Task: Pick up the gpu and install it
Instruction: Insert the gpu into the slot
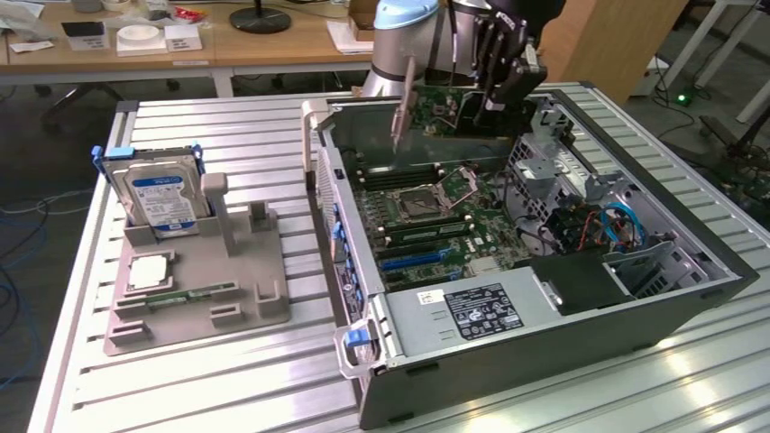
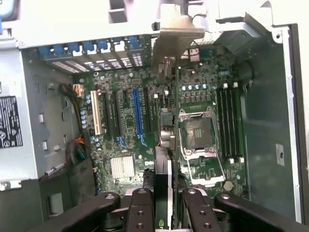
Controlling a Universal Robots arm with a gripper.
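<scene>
My gripper (image 1: 499, 90) hangs over the far end of the open computer case (image 1: 673, 271) and is shut on the gpu (image 1: 448, 115). I hold the card upright, with its metal bracket (image 1: 406, 97) pointing toward the exterior view's left. In the wrist view the gpu (image 2: 164, 140) is a thin strip seen edge-on, running from between my fingers (image 2: 142, 210) out to the bracket (image 2: 175, 38). It hovers above the motherboard (image 2: 125, 121), between the blue expansion slot (image 2: 137, 113) and the CPU socket (image 2: 198, 133), and is clear of the slots.
A grey fixture tray (image 1: 241, 271) at the exterior view's left holds a silver hard drive (image 1: 162, 194), a processor (image 1: 147, 271) and a green memory stick (image 1: 193, 293). The power supply (image 1: 481, 311) and drive cage (image 1: 565, 171) crowd the case interior.
</scene>
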